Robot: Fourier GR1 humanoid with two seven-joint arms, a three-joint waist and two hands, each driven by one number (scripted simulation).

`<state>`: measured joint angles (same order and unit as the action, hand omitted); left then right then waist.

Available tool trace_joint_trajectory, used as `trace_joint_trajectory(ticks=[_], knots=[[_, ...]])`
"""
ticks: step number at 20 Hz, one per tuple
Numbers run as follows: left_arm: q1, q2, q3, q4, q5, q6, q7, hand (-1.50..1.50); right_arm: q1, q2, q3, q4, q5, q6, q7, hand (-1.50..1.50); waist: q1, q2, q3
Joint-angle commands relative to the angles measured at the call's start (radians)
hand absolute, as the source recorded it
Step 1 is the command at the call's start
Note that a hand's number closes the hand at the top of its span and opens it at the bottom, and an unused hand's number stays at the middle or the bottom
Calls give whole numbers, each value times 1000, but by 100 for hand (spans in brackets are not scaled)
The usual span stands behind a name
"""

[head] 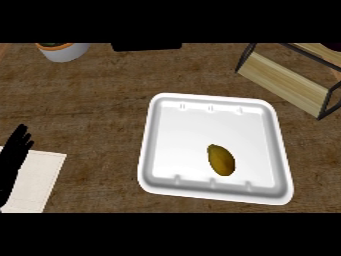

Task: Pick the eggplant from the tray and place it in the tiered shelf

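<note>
Head view: eggplant lying in tray, long axis near-upright in frame, well right of left hand, fingers straight, holding nothing; right hand unseen.

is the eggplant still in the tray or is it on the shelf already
In the tray. The eggplant lies on the white tray floor, right of middle, with no hand on it; the tiered shelf stands apart at upper right.

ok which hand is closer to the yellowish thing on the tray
Left, by default. The left hand rests open at the view's left edge, well apart from the item lying in the white tray. The right hand isn't visible.
</note>
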<state>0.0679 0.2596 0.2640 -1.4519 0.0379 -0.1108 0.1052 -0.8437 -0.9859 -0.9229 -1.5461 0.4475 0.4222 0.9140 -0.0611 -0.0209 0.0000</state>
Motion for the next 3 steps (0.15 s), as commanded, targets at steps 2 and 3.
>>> trace_joint_trajectory(ticks=[2, 3], knots=[[9, -14, 8, 16, -12, 22, -23, 0, 87, -149, -247, -53, -170, 265, 64, -150, -21, -2, 1], [0, 9, 26, 43, 8, -4, -25, 0, 111, -173, -293, -39, -192, 310, 50, -150, -37, -4, 1]])
